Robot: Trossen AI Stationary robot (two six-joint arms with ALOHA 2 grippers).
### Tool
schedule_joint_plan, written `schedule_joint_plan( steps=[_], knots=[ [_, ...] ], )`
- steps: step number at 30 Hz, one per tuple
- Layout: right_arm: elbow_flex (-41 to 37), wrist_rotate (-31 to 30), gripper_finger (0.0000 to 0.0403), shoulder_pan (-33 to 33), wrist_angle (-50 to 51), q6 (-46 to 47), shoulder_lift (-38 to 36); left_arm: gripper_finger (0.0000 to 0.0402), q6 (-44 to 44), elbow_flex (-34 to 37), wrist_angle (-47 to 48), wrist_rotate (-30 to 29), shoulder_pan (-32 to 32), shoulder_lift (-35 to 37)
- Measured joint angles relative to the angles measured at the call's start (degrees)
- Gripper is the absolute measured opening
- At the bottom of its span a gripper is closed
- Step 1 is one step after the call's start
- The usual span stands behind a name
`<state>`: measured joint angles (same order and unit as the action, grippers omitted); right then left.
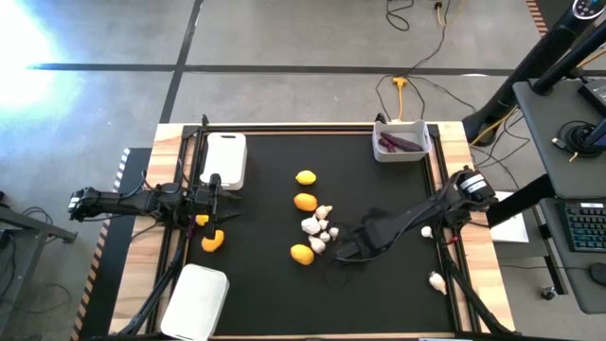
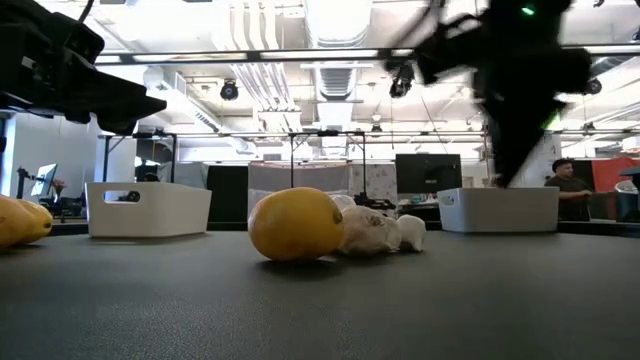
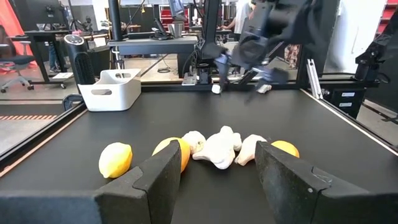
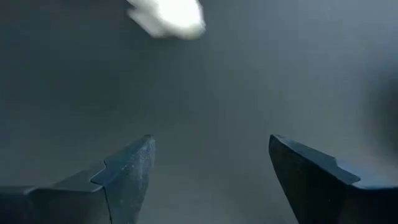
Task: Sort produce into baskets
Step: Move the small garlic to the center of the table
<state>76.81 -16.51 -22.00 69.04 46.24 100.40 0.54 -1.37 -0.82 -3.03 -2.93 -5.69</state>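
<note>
High view, left to right: left gripper (image 1: 210, 201) mid-left, spread wide, empty. Right gripper (image 1: 348, 248) lower centre, spread wide, empty, just right of whitish pieces (image 1: 318, 230). Best lowered squarely over one piece before closing.

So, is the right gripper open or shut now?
Open. In the right wrist view the right gripper shows its two fingers wide apart with only bare black mat between them, holding nothing.
</note>
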Motion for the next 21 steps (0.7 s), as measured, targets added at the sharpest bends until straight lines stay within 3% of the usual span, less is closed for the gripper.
schedule_joint_plan(
  steps=[5, 13, 17, 21],
  knots=[
    [-6.42, 5.68, 0.0313, 0.29, 11.40, -0.83, -1.64, 0.0190, 0.00, 0.00, 0.02, 0.00, 0.01, -0.07],
    [-23.92, 22.49, 0.0294, 0.63, 12.88, -12.30, -1.62, 0.0190, 0.00, 0.00, 0.02, 0.02, 0.01, -0.07],
    [-30.46, 23.05, 0.0286, 1.66, 12.70, -16.05, -1.33, 0.0190, -0.02, 0.00, 0.04, 0.02, 0.00, -0.07],
    [-30.53, 22.49, 0.0276, 3.21, 12.86, -19.68, -1.09, 0.0190, 0.00, 0.00, 0.04, 0.02, 0.01, -0.09]
  ],
)
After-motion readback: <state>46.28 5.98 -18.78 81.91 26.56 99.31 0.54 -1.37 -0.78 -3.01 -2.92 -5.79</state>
